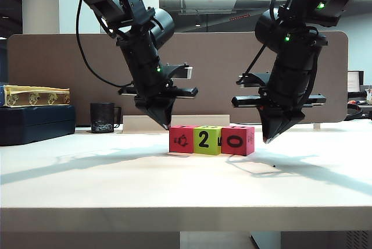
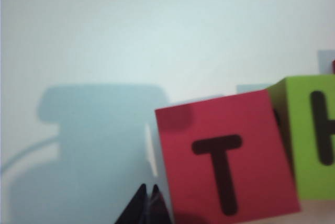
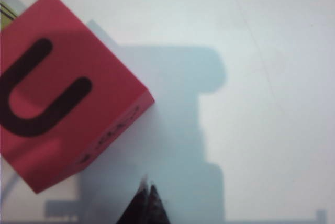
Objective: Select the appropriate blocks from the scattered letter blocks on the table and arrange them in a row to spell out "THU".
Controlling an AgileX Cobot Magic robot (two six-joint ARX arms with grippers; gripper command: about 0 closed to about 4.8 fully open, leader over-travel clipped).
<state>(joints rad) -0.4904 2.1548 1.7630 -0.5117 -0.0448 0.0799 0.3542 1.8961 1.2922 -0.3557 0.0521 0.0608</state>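
Claws were both clenched tight and held nothing. The left gripper hung tip-down just above the left end of the row, its point close over the top rear corner of the red T block; whether it touched that block could not be told. In the left wrist view its closed fingertips met in a point beside the red block's T face, with the lime green block pressed against it on the far side. The right gripper hovered just off the right end of the row, clear of the red U block, its tip near the table. The right wrist view showed its shut tips beside that U block, apart from it. The three blocks sat close together in an uneven row on the white table, the green block in the middle.
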